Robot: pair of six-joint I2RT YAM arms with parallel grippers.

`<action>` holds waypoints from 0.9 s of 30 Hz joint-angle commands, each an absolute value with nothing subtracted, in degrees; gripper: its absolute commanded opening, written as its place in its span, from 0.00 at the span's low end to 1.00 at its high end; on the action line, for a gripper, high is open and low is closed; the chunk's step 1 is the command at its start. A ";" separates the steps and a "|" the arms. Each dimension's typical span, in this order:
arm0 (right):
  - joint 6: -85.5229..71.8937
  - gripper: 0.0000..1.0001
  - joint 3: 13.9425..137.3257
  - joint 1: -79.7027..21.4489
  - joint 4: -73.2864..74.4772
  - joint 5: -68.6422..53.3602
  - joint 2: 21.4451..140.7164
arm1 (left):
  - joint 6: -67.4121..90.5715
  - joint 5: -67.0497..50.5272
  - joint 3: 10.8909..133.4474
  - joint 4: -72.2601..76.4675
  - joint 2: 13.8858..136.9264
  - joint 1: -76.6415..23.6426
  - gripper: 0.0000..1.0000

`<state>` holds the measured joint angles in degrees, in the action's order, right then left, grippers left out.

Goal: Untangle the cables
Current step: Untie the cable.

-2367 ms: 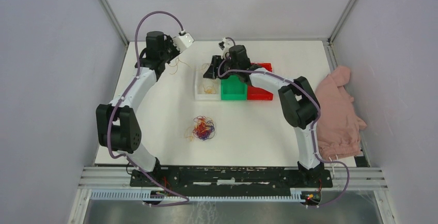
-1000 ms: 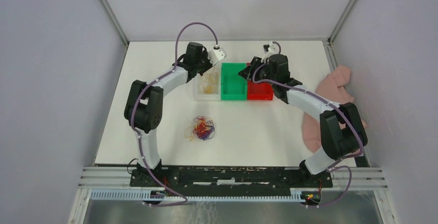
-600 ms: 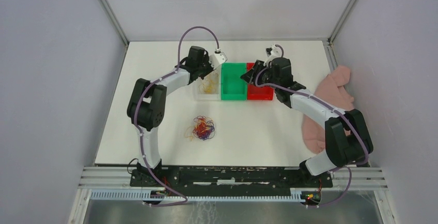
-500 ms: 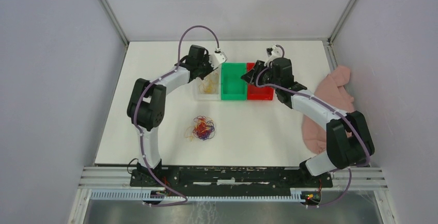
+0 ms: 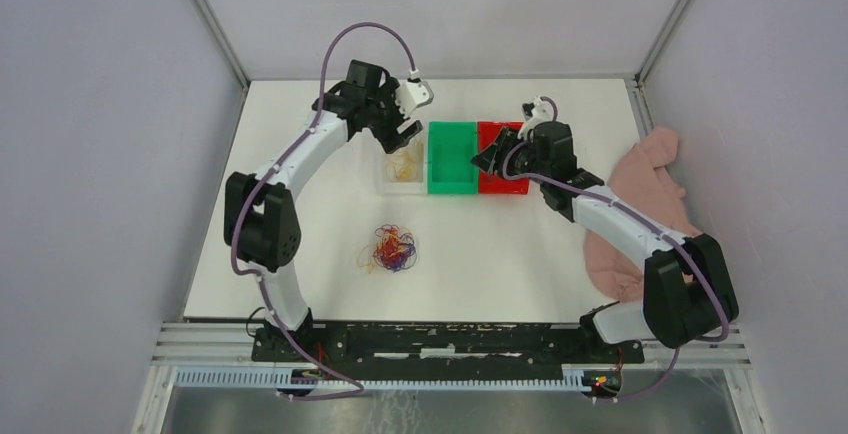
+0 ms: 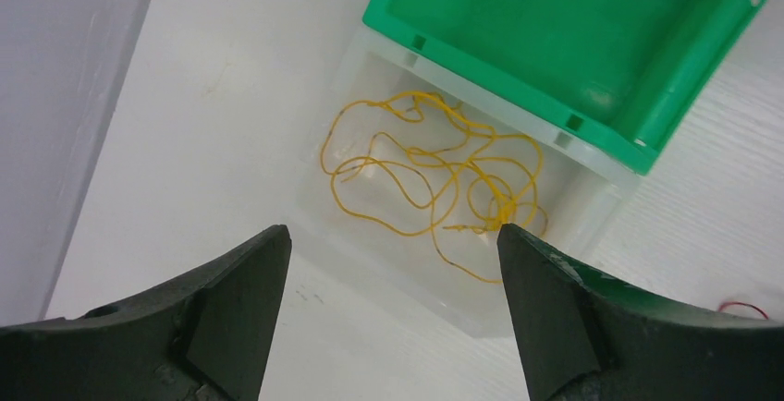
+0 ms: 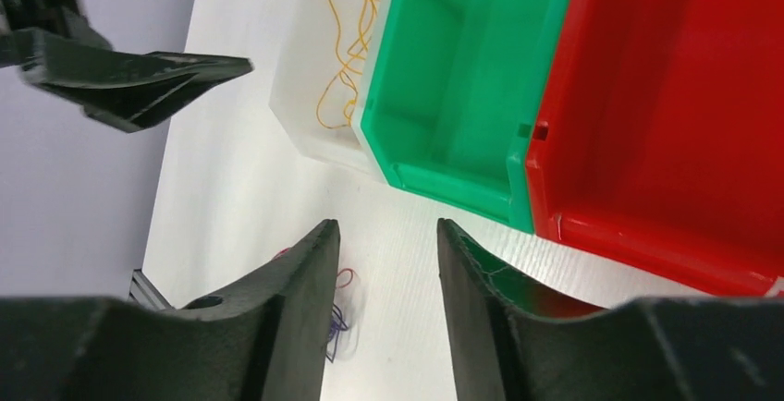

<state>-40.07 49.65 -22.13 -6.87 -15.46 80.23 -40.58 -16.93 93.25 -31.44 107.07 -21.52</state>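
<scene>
1. Nearest the arm bases, a tangled bundle of red, yellow and dark blue-purple cables (image 5: 393, 248) lies on the white table (image 5: 500, 264), well apart from both grippers.
2. A pink cloth (image 5: 650, 209) lies crumpled at the table's right edge.
3. Farther back, three bins stand in a row, touching: a clear bin (image 5: 382, 178), a green bin (image 5: 450, 190) and a red bin (image 5: 505, 187).
4. A loose yellow cable (image 6: 434, 175) lies coiled inside the clear bin.
5. The right gripper (image 7: 384, 230) hangs over the green and red bins, jaws apart, gripping nothing.
6. The left gripper (image 6: 393, 244) hovers above the clear bin's far end, jaws spread wide, nothing between them.
</scene>
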 commanded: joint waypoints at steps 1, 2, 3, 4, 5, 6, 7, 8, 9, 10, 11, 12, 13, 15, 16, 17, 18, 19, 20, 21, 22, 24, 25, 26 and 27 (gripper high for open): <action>-38.38 0.51 48.92 -22.52 -3.40 -15.80 75.91 | -42.72 -23.48 93.54 -41.71 100.37 -21.01 0.90; -38.06 0.53 47.96 -22.57 -2.29 -15.58 74.78 | -43.44 -25.21 91.88 -43.22 98.98 -21.08 0.90; -37.88 0.56 46.87 -22.78 -1.89 -15.24 73.72 | -44.21 -25.95 90.53 -44.80 97.53 -21.07 0.90; -37.65 0.57 45.88 -23.18 -1.07 -14.90 72.69 | -44.88 -27.26 88.93 -46.48 96.21 -21.15 0.89; -37.26 0.58 45.10 -23.84 0.07 -14.43 71.90 | -45.49 -28.28 87.38 -48.38 94.85 -21.29 0.88; -36.90 0.59 44.44 -24.78 1.49 -13.76 71.29 | -46.21 -29.24 85.32 -50.09 93.38 -21.38 0.87; -36.50 0.59 43.80 -26.10 3.04 -13.00 70.78 | -46.95 -30.01 83.04 -51.50 91.75 -21.58 0.85; -36.47 0.59 43.07 -27.82 4.19 -12.06 70.37 | -48.18 -30.47 80.21 -52.82 90.09 -21.97 0.83; -36.40 0.59 42.42 -29.86 5.36 -11.14 69.91 | -49.73 -30.65 77.38 -53.75 88.53 -22.38 0.82; -36.50 0.59 41.77 -32.16 6.32 -9.92 69.72 | -50.75 -30.62 74.74 -54.20 86.96 -22.67 0.80; -36.82 0.59 41.17 -35.05 6.83 -9.28 69.62 | -51.84 -30.89 72.39 -54.72 85.82 -22.91 0.77; -36.95 0.58 40.70 -37.01 7.35 -8.86 69.79 | -52.91 -31.60 70.83 -55.85 84.87 -22.98 0.76; -37.10 0.58 40.54 -38.85 8.04 -8.12 70.06 | -53.81 -32.32 69.55 -56.43 84.01 -22.97 0.73; -37.47 0.57 40.66 -40.98 9.40 -7.91 70.96 | -54.39 -33.53 67.52 -56.81 83.44 -23.41 0.68; -37.60 0.57 41.00 -41.53 9.94 -7.92 71.31 | -54.53 -34.07 66.56 -56.85 83.38 -23.70 0.65; -37.50 0.57 41.30 -42.09 10.38 -7.87 71.17 | -54.46 -34.63 66.09 -56.71 83.51 -24.11 0.64; -37.41 0.56 41.82 -42.51 10.93 -7.78 70.88 | -53.71 -34.79 65.63 -56.02 83.76 -24.53 0.62; -37.11 0.56 42.34 -42.85 11.64 -7.75 70.65 | -52.86 -34.80 65.31 -55.12 84.00 -24.88 0.60; -36.95 0.56 42.82 -43.19 12.31 -7.74 70.34 | -52.49 -34.80 65.23 -54.36 84.28 -25.02 0.59; -36.92 0.56 43.21 -43.47 12.95 -7.71 70.16 | -52.34 -34.76 65.00 -53.68 84.59 -25.13 0.58; -36.90 0.55 43.46 -43.62 13.47 -7.82 69.92 | -52.32 -34.53 64.89 -53.07 84.83 -25.28 0.58; -36.94 0.54 43.59 -43.91 14.41 -7.91 69.50 | -52.47 -34.51 64.86 -52.53 85.63 -25.39 0.58; -37.12 0.54 43.47 -44.02 14.69 -7.98 69.33 | -52.44 -34.66 64.86 -52.60 86.09 -25.36 0.58; -37.29 0.54 43.29 -44.15 14.88 -8.03 69.21 | -52.43 -34.90 64.74 -52.63 86.39 -25.45 0.58; -37.45 0.53 43.11 -44.20 15.00 -8.08 69.05 | -52.70 -35.11 64.51 -52.72 86.65 -25.46 0.57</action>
